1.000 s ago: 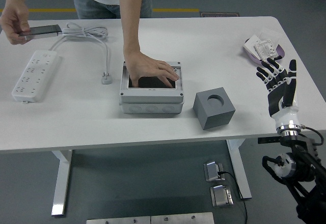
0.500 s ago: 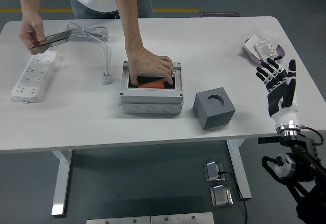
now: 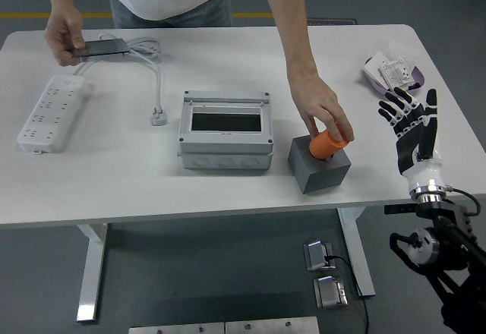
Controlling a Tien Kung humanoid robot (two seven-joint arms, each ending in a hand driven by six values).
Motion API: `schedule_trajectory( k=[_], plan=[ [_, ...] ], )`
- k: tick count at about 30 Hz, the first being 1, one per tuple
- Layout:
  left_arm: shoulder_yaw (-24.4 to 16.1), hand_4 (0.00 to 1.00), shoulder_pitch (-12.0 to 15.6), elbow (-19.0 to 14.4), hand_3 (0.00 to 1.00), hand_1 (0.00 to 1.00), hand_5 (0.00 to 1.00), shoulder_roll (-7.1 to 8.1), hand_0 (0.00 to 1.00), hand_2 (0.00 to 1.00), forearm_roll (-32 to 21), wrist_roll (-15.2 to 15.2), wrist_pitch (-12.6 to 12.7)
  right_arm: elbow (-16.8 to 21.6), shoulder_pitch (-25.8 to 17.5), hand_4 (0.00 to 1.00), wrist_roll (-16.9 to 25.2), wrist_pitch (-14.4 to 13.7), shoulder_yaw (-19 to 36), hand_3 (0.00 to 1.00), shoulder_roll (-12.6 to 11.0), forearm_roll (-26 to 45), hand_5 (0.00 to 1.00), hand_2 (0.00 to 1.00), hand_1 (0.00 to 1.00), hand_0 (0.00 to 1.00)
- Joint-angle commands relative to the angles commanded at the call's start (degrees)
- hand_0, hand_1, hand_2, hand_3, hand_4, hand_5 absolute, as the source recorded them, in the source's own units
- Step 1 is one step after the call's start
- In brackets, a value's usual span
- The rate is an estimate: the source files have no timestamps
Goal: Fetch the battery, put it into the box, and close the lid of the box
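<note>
Battery point(image 3: 326, 145): smooth orange cylinder

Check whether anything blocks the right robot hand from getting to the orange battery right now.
Yes. A person's hand is gripping the orange battery from above, at the top hole of the grey block. The right robot hand is open to the block's right, with bare table between them.

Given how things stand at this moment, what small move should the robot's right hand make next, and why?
Probably wait, then reach left toward the orange battery. The person's hand is on it, at the hole in the gray block, so reaching now risks contact. The right hand hovers open beside the block, holding nothing, and the box stands open, apparently empty.
</note>
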Motion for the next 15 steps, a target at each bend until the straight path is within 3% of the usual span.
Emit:
schedule_trajectory(
  k=[15],
  plan=[
    [0.4, 0.541, 0.0, 0.0, 0.575, 0.684, 0.002, -0.29, 0.633, 0.581, -0.3, -0.1, 0.0, 0.0, -0.1, 0.940, 0.2, 0.0, 0.4, 0.711, 0.2, -0.2, 0.998, 0.729, 0.720, 0.801]
  ],
)
